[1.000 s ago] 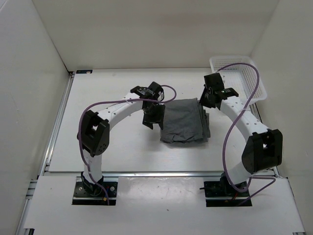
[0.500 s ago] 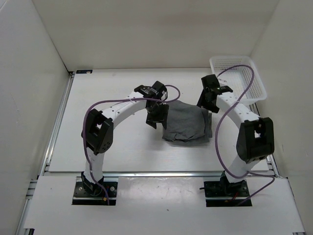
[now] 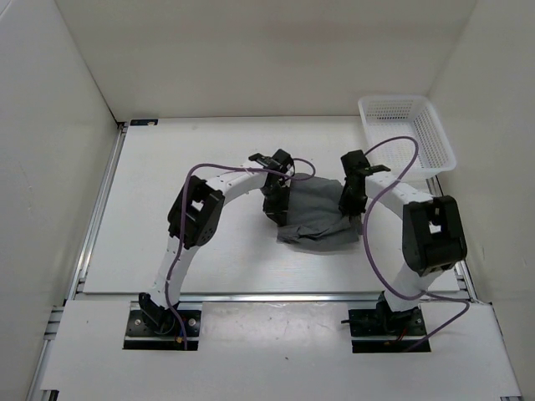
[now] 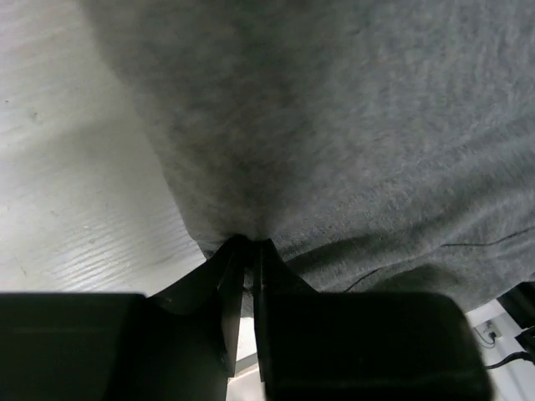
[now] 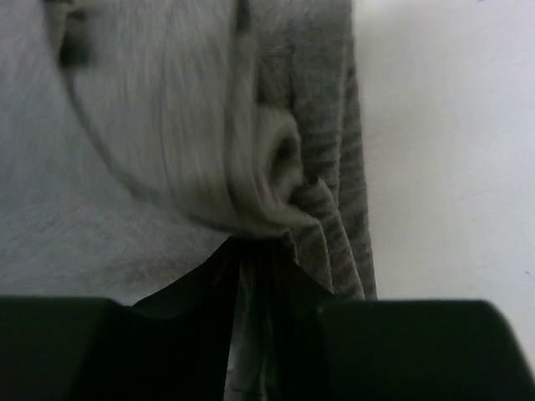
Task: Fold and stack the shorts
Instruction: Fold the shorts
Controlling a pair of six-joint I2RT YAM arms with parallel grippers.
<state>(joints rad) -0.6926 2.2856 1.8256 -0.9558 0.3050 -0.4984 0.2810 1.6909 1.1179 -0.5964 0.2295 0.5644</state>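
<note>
Reaching inward, left gripper (image 4: 248, 247) and right gripper (image 5: 252, 251) each pinch opposite edges of the shorts (image 3: 318, 212).

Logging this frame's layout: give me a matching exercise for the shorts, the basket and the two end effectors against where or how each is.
1 shorts
2 basket
3 left end effector
4 right end effector

A far right corner
B shut on the shorts' left edge
C grey, mid-table
D shut on the shorts' right edge

Pairs: 1-C, 2-A, 3-B, 4-D

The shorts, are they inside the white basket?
No, the shorts lie bunched on the table, apart from the white basket at the far right corner.
</note>
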